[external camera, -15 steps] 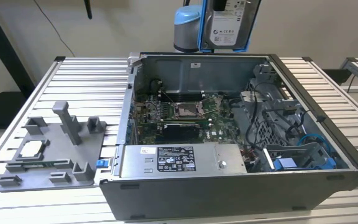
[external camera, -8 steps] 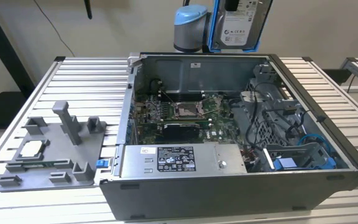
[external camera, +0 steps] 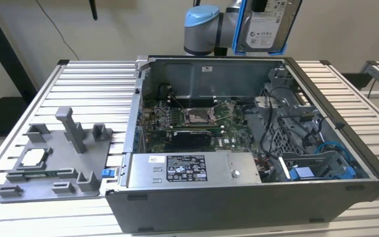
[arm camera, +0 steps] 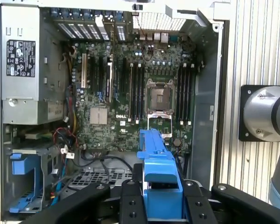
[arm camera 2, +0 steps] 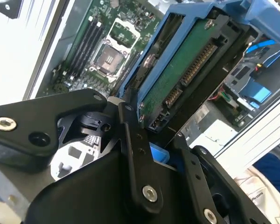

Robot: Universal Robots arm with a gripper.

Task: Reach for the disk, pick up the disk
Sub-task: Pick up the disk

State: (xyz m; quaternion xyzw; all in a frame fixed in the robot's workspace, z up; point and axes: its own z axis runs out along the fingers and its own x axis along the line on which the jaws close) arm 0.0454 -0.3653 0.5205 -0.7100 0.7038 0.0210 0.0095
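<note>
The disk (external camera: pixel 266 27) hangs high above the back of the open computer case, on edge, its white label and blue side rails facing the exterior view. In the second wrist view the disk (arm camera 2: pixel 182 74) shows its green circuit side and connector, framed by the blue rails. My gripper (arm camera: pixel 161 198) is shut on the disk, its black fingers (arm camera: pixel 130 200) pressing on either side of the blue rail (arm camera: pixel 156 161). The same grip shows in the second wrist view, where the gripper (arm camera 2: pixel 156 140) clamps the disk's near end. The disk touches nothing else.
Below stands the open case (external camera: pixel 242 202) with its motherboard (external camera: pixel 196 116), a grey power supply box (external camera: pixel 189 170) and a blue drive cage (external camera: pixel 321 170) among cables. A grey fixture tray (external camera: pixel 51 158) lies on the slatted table (external camera: pixel 91 84) at the exterior view's left.
</note>
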